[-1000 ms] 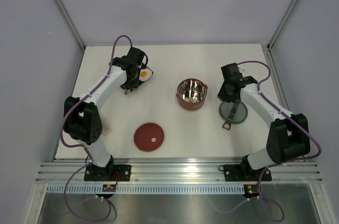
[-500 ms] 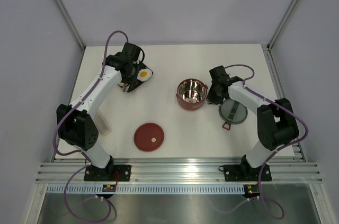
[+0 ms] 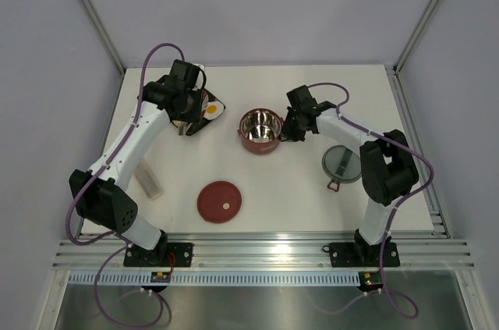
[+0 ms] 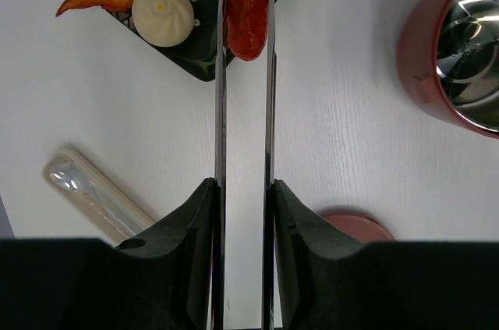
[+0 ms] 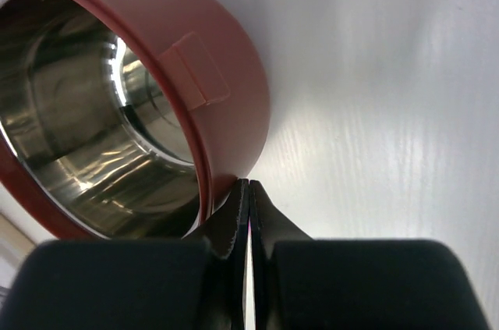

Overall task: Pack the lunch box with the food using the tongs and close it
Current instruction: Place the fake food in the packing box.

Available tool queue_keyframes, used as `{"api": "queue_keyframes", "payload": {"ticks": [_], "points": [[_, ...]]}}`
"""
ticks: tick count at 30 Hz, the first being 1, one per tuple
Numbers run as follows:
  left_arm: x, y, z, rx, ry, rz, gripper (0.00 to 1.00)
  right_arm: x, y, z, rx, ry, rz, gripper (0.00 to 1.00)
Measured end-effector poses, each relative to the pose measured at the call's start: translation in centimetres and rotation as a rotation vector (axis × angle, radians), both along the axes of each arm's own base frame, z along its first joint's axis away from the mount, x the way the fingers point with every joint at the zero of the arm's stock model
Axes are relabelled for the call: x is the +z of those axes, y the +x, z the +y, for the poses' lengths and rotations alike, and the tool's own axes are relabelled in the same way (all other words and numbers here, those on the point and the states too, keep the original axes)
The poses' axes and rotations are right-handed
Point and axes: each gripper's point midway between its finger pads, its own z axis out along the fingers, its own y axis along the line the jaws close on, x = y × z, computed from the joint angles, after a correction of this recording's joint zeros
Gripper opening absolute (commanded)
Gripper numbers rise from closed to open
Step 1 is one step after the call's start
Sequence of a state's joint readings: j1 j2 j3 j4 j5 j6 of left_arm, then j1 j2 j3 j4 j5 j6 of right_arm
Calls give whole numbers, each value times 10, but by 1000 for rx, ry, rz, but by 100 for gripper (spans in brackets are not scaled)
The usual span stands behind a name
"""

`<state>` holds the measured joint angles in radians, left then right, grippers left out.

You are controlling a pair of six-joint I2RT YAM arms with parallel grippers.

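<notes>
While the left gripper clamped the tongs around a red sausage, the lunch box sat at its 3 o'clock, the right gripper's tips together against it.

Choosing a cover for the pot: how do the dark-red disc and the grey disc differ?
The dark-red disc has a pale centre spot; the grey disc has a dark bar and a red loop at its edge. The dark-red disc lies left of the pot, the grey disc right of it. Both are round and flat.
</notes>
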<state>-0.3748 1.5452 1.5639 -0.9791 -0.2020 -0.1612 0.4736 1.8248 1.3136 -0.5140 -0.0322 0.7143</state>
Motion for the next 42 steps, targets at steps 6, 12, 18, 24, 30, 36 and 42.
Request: {"api": "queue_keyframes", "payload": {"ticks": [6, 12, 18, 24, 30, 36, 42], "points": [[1, -7, -14, -46, -23, 11, 0, 0, 1, 17, 45, 59, 12, 3], [0, -16, -32, -103, -44, 26, 0, 0, 1, 37, 112, 86, 20, 5], [9, -26, -49, -162, -114, 24, 0, -1, 3, 24, 108, 27, 0, 6], [25, -35, -78, -241, -204, 2, 0, 8, 3, -25, 12, -46, -29, 7], [22, -41, -111, -321, -247, 21, 0, 31, -11, -52, -33, -94, -75, 10], [2, -37, -122, -319, -262, 71, 15, 51, -28, -67, -52, -114, -107, 14], [-8, -38, -124, -311, -265, 95, 32, 54, -34, -74, -65, -137, -110, 15]]}}
